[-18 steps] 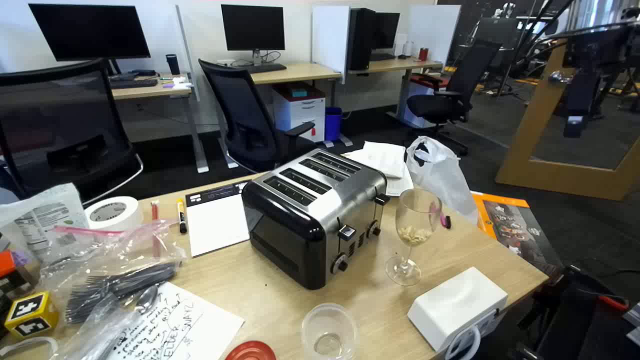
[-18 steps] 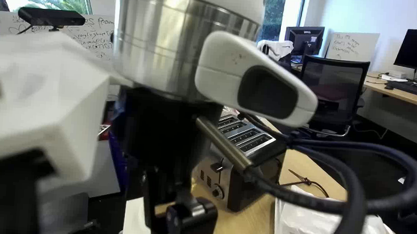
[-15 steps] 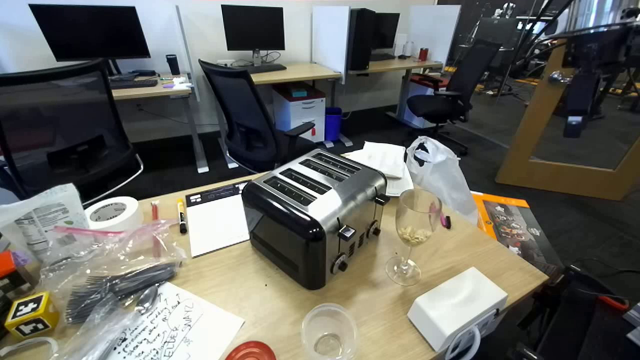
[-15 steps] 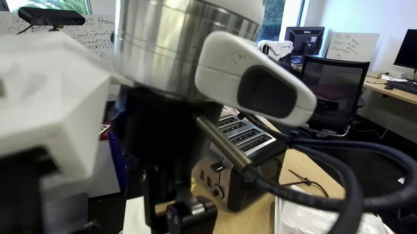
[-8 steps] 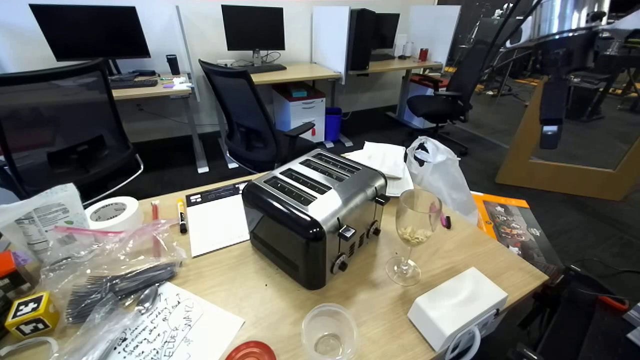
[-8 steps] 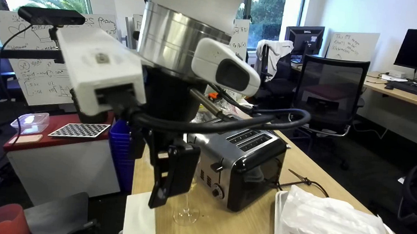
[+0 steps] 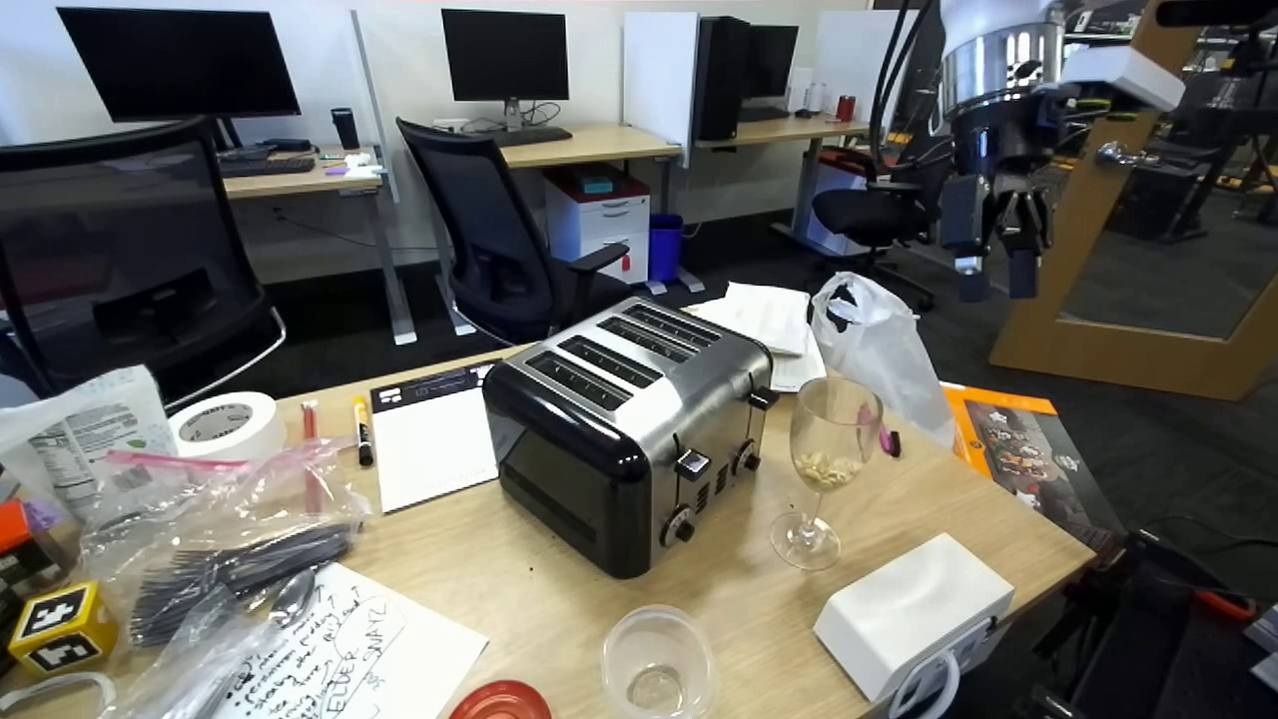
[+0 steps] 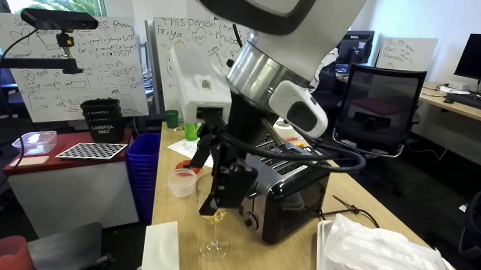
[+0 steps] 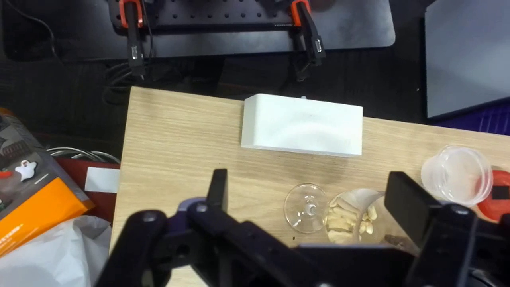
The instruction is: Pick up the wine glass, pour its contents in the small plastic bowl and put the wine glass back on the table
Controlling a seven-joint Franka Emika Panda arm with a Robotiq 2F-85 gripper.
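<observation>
One yellow cube [image 7: 65, 627] w/ black-and-white marks is at the far left in an exterior view, just beside a clear plastic bag [image 7: 270, 489]. Dark plastic forks show through this bag; inside or under, I cannot tell. Next comes a sheet [image 7: 379, 649] w/ handwriting, then a red disc [image 7: 501, 701], cut by the lower edge of the view. Approx. in the middle I have the four-slot toaster [image 7: 629, 439], black and steel, on the table [image 7: 739, 609]. Near the disc, on the cam side of the toaster, the small plastic bowl [image 7: 658, 654] stands upright on the table.

To the right of the toaster is the wine glass [image 7: 831, 439]: in both exterior views it stands upright on the table, w/ pale pieces [image 7: 827, 469] in the lower part of its cup. The white box [image 7: 914, 609] is near the glass, closer to the cam. Farther right, my gripper [image 7: 996, 282] hangs in the air, tips down, a little higher than the glass. In the wrist view I see its fingers [image 9: 218, 189]: they are spread wide and carry nothing; whether it is the max. spread, I cannot tell. In the same view the foot of the glass appears btwn the two tips, the box higher up, and the bowl to the right, beyond both tips.
</observation>
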